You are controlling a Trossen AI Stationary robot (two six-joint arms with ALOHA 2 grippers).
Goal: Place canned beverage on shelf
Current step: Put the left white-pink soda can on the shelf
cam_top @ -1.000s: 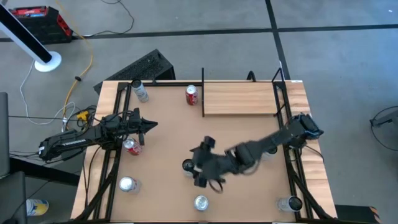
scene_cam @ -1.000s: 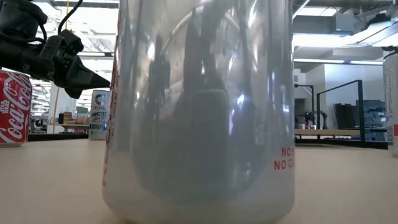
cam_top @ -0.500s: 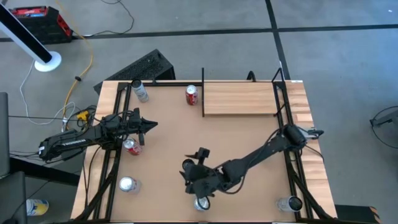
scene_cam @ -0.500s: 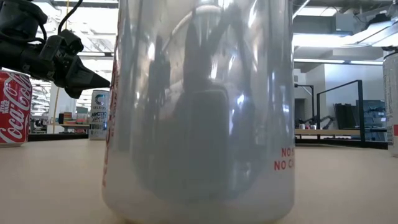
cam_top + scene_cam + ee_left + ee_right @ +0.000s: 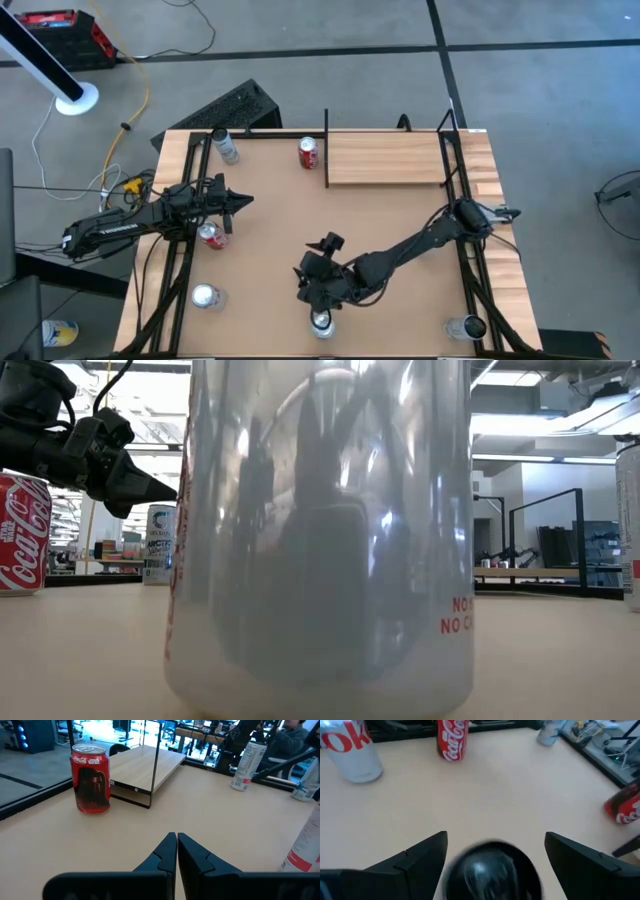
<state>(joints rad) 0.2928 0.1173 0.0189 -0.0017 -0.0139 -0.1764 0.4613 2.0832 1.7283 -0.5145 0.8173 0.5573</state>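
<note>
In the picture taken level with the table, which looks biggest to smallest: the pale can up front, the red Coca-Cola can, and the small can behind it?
1. Pale can, filling the frame only because it is nearest.
2. Red Coca-Cola can.
3. Small can farther back.
Real sizes may be alike.

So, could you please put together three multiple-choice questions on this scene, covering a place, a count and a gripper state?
1. Where does the red can nearest the shelf stand?
A. On the shelf
B. On the tabletop, beside the shelf's railed end
C. Between the left arm's fingers

2. How many cans stand on the shelf?
A. None
B. One
C. Two

3. How is the right gripper?
A. Shut and empty
B. Shut on a red can
C. Open, with a dark-topped can between its fingers

Answers:
1 B: the high view shows the can on the brown board, just outside the black rail.
2 A: the high view shows the plank bare.
3 C: the right wrist view shows both fingers wide apart, with gaps on either side of the can's top.
</note>
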